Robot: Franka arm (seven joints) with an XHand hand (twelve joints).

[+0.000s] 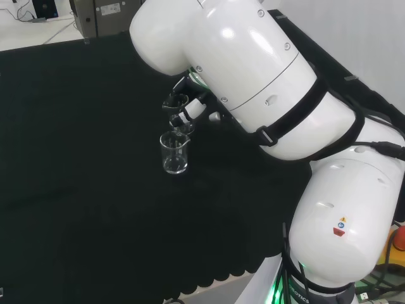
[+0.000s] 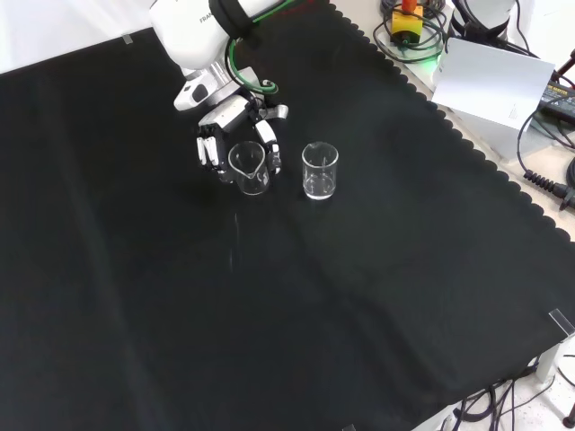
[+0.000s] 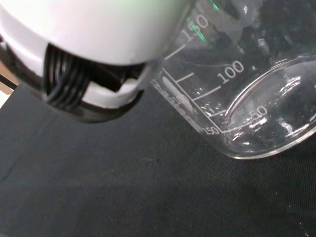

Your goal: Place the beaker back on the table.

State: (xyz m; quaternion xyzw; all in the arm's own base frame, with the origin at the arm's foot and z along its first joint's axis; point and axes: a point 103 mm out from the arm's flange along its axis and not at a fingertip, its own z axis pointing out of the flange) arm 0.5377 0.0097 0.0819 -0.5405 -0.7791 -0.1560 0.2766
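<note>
A clear glass beaker [image 2: 249, 169] with printed marks is held tilted between the fingers of the black and white hand [image 2: 222, 135], near the cloth's far middle in the front view. Fingers curl round its sides, so the hand is shut on it. I cannot tell whether its base touches the black cloth. In the head view the held beaker [image 1: 175, 101] shows just left of the white arm links, with the hand [image 1: 192, 109] beside it. The wrist view has the beaker [image 3: 232, 103] close up over the cloth, next to a white part of the hand [image 3: 89, 39].
A second clear beaker [image 2: 320, 171] stands upright on the cloth just right of the held one in the front view, nearer in the head view [image 1: 174, 152]. The cloth's scalloped edge [image 2: 467, 144] runs at the right, with cables and boxes beyond it.
</note>
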